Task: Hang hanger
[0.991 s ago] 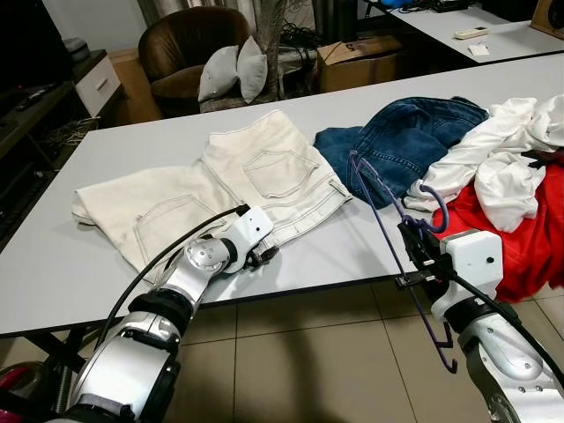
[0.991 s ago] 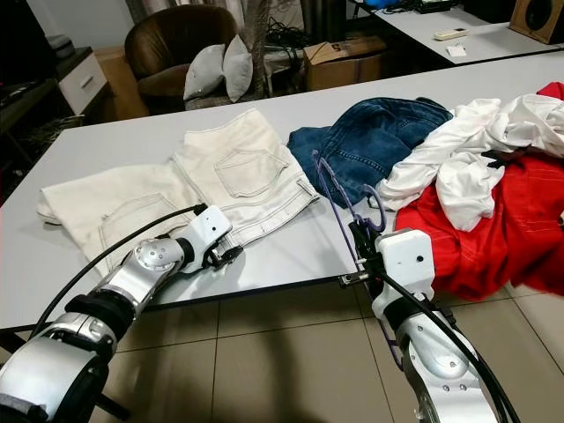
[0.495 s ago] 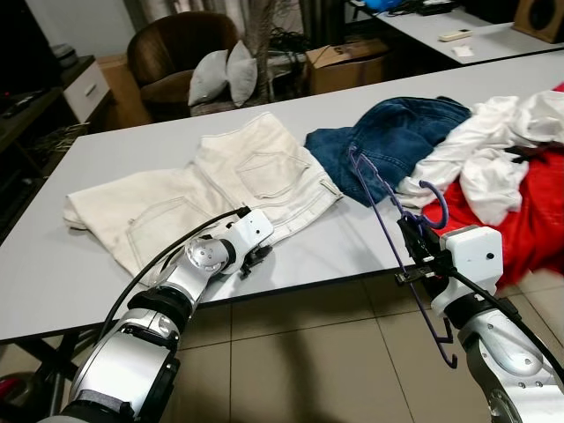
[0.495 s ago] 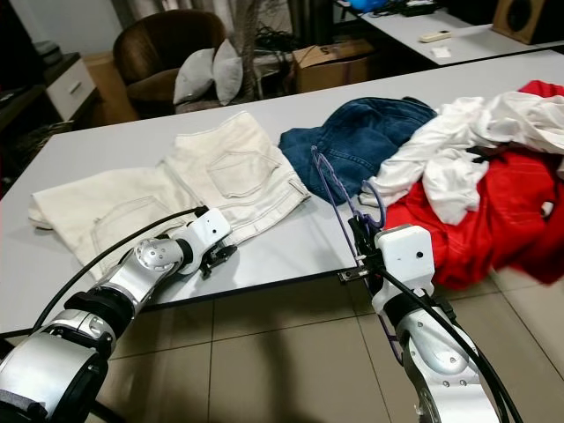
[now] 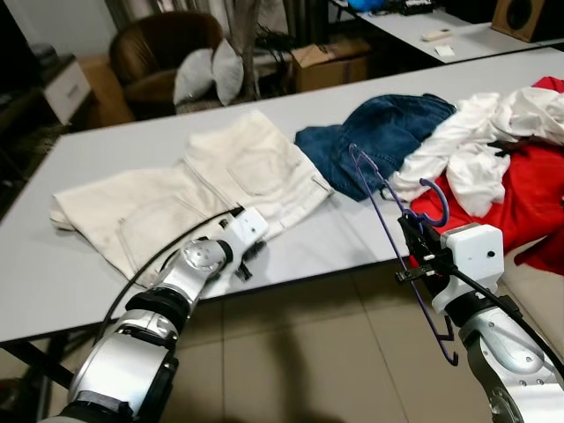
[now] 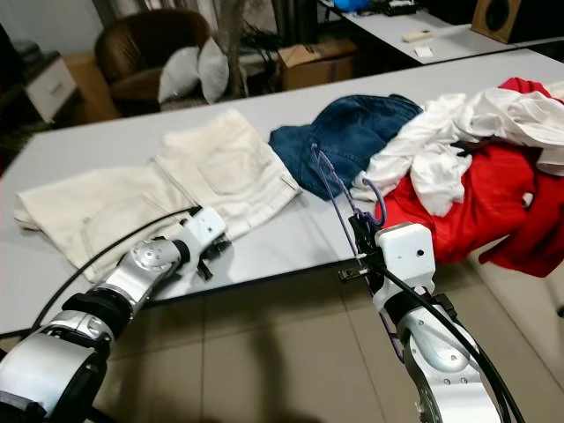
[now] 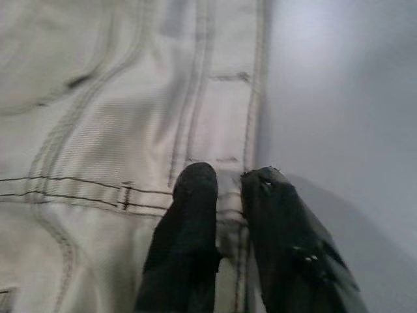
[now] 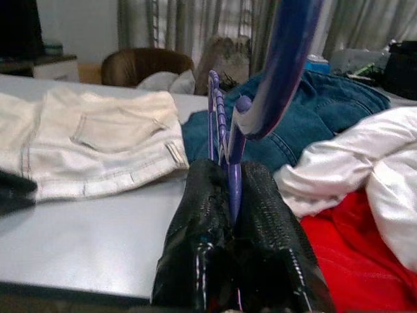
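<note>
Compared with a second ago, mostly just the camera swinging: whole scene slid over, more of the red cloth (image 6: 493,198) showing now, clothes themselves not shuffled. Right gripper (image 5: 414,242) still clamped tight on the purple hanger (image 5: 381,203), fingers (image 8: 260,215) squeezed shut on its thin bar, just off the near edge of the table (image 5: 352,238). Hanger tilted, top end over the table by the blue jeans (image 5: 388,132), lower end dangling below the edge. Left gripper (image 7: 225,189) still parked on the cream trousers (image 5: 203,194) at the table's near edge, fingertips nearly together at the waistband seam; whether pinching cloth, can't tell. White shirt (image 6: 441,150) piled on the red cloth, cut off at the frame.
</note>
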`<state>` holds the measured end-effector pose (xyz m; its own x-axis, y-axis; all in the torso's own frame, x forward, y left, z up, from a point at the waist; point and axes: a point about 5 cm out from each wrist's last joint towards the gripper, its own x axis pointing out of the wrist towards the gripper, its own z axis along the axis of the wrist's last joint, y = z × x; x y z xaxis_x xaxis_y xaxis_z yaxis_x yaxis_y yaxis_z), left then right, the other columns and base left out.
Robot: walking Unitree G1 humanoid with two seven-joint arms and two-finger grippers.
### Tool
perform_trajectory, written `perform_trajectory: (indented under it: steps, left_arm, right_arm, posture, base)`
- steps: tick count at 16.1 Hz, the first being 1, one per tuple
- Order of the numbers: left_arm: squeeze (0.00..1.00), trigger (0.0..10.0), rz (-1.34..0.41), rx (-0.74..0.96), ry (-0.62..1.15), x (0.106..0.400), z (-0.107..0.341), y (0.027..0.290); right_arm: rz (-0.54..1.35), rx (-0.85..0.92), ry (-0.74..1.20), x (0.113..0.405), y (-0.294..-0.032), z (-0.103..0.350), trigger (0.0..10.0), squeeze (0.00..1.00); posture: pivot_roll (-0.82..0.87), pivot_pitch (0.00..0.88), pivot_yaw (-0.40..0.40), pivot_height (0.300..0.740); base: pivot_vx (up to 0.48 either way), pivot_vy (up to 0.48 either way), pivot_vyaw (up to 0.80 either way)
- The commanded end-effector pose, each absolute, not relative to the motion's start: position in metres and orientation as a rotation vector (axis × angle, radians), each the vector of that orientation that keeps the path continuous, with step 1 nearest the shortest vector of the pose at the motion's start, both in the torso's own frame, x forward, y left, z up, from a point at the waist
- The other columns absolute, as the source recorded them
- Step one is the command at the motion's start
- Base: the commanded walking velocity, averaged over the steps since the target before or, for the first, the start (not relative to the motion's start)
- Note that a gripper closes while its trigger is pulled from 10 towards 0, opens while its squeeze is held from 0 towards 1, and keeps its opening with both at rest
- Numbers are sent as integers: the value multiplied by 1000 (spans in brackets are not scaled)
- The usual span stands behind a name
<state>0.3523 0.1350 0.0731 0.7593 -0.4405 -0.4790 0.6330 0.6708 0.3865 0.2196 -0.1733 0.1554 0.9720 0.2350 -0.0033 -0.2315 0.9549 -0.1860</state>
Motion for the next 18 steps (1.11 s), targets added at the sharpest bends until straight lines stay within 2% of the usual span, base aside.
perform_trajectory:
  steps: [1,4,6,7,8,9,10,14,16,18]
  left_arm:
    - [0,0,-499,609,254,366,98,150]
    - [0,0,-253,789,37,384,149,181]
    - [0,0,-196,797,-69,389,173,184]
    - [0,2902,-295,650,-16,388,164,171]
    - [0,10000,-363,496,48,385,153,161]
    - [239,10000,-439,340,117,379,137,146]
    - [1000,10000,-468,299,133,376,133,142]
    - [1000,10000,-567,154,166,365,118,126]
    - [1000,10000,-601,301,201,358,106,127]
    - [1000,10000,-664,334,246,354,101,122]
  right_arm:
    - [230,-180,-35,222,-175,157,10000,0]
    - [241,-180,-34,224,-173,158,10000,0]
    - [242,-179,-33,225,-174,157,10000,0]
    - [244,-179,-32,226,-174,157,10000,0]
    - [246,-178,-32,226,-174,157,10000,0]
    - [248,-177,-27,225,-173,155,10000,0]
    - [248,-178,-23,225,-173,155,10000,0]
    - [241,-182,2,220,-181,152,10000,0]
    - [233,-204,33,216,-197,149,10000,0]
    - [264,-213,61,214,-202,147,10000,0]
  posture:
    - [-179,0,141,740]
    - [-168,0,129,740]
    - [-160,0,123,740]
    - [-157,0,123,740]
    - [-158,0,126,740]
    - [-158,0,126,740]
    - [-158,0,126,740]
    - [-169,0,143,740]
    - [-166,0,137,740]
    - [-168,0,135,740]
  base:
    - [0,0,0]
    - [0,0,0]
    - [0,0,0]
    - [0,0,0]
    - [0,0,0]
    - [0,0,0]
    - [0,0,0]
    - [0,0,0]
    - [0,0,0]
    - [0,0,0]
